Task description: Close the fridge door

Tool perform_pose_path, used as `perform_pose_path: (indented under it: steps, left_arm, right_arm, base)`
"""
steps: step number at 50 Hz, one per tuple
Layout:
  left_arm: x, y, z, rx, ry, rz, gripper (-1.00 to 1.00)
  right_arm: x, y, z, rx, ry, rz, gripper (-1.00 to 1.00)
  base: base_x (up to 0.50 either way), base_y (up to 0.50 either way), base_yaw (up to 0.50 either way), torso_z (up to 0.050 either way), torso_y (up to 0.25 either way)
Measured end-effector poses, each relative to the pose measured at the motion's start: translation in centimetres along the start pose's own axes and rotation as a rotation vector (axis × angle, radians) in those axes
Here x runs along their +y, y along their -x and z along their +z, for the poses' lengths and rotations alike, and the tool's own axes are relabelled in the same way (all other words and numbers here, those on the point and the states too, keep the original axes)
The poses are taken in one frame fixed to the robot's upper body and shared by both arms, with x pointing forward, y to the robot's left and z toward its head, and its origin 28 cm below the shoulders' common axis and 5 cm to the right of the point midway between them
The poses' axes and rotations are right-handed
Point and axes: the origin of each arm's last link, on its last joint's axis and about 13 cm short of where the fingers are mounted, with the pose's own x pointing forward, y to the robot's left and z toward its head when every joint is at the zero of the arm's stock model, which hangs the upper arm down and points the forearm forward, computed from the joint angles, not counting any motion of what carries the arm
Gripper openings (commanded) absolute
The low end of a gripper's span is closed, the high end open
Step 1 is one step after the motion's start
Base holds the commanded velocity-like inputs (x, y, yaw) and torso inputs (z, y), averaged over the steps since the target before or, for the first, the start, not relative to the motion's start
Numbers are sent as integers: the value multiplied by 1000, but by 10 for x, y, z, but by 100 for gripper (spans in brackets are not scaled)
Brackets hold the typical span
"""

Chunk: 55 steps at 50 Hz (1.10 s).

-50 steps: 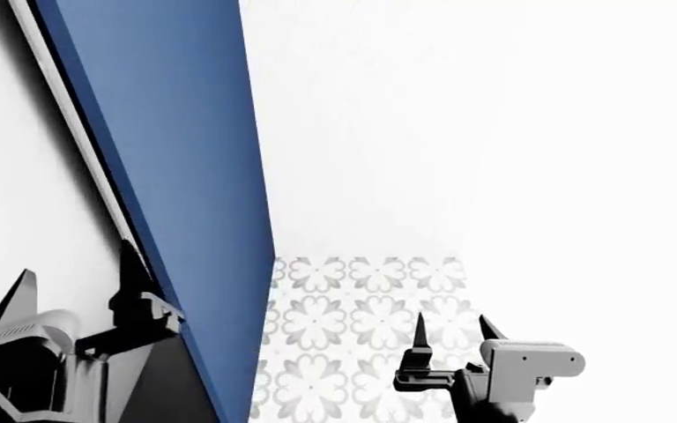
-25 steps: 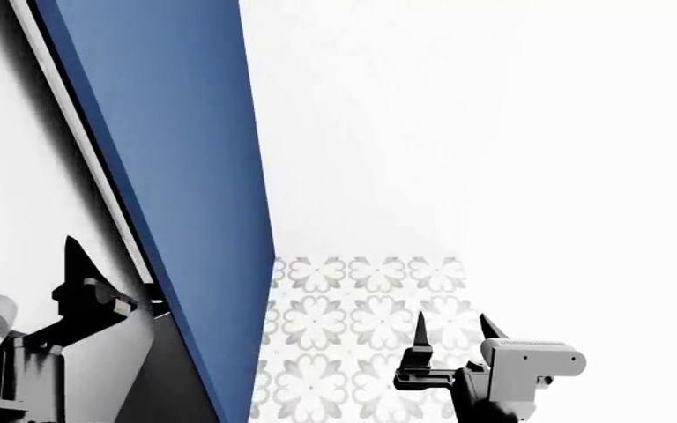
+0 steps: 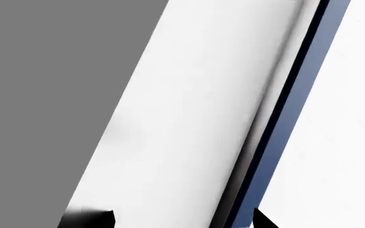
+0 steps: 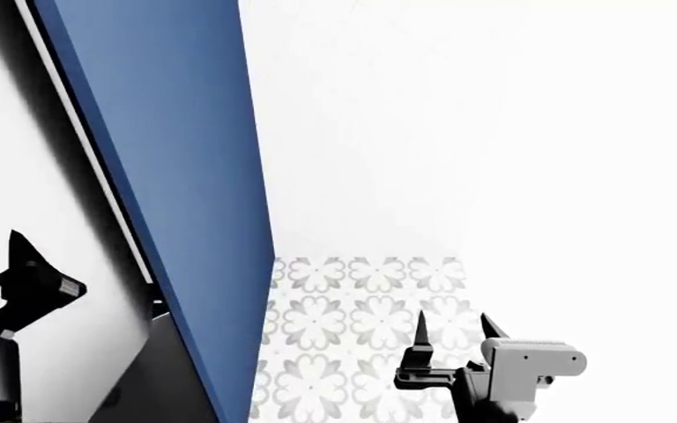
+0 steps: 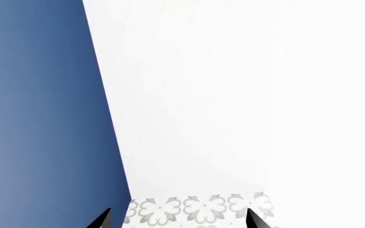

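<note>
The fridge door shows as a plain white face [image 4: 10, 150] filling the left of the head view, its black edge [image 4: 103, 176] running along the blue side panel [image 4: 186, 176]. In the left wrist view the same white face [image 3: 189, 118] lies between a flat grey area [image 3: 43, 95] and the black edge [image 3: 284, 104]. My left gripper [image 3: 182, 222] is open in front of the white face, holding nothing; whether it touches the face is unclear. It also shows low at the left as my left gripper [image 4: 27, 273]. My right gripper [image 4: 450, 328] hangs open and empty over the floor, right of the blue panel.
A dark grey panel [image 4: 162, 370] sits low beside the blue panel's foot. Patterned floor tiles [image 4: 362, 335] lie between the blue panel and my right arm. A plain white wall [image 4: 492, 132] fills the right side. In the right wrist view, the blue panel [image 5: 36, 118] stands close alongside.
My left gripper has moved left and upward, away from the blue panel and across the white face. The right arm has stayed still.
</note>
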Motion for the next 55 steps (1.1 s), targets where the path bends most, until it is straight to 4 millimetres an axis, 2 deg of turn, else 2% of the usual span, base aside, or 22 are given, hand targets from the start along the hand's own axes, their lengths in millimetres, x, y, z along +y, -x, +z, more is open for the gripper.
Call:
perform_pose_path:
  steps: [9,31,38,50,55]
  left_arm:
    - [8,-17,6,-17,-19,56,100]
    - [30,-63,47,-197,-78,223,100]
    - [32,-83,57,-235,-104,253,100]
    - [30,-125,88,-356,-157,279,100]
    - [23,-147,85,-370,-184,314,100]
  right_arm:
    - [0,-1,0,0,1,-4,100]
    - [-2,-2,0,-3,3,-14,100]
    - [-2,-1,0,-4,4,-17,100]
    - [-2,-1,0,-4,5,-19,100]
    - [-2,-1,0,-4,6,-19,100]
  base:
    - [0,0,0,0,0]
    - [0,0,0,0,0]
    - [0,0,0,0,0]
    - [0,0,0,0,0]
    - [0,0,0,3,0]
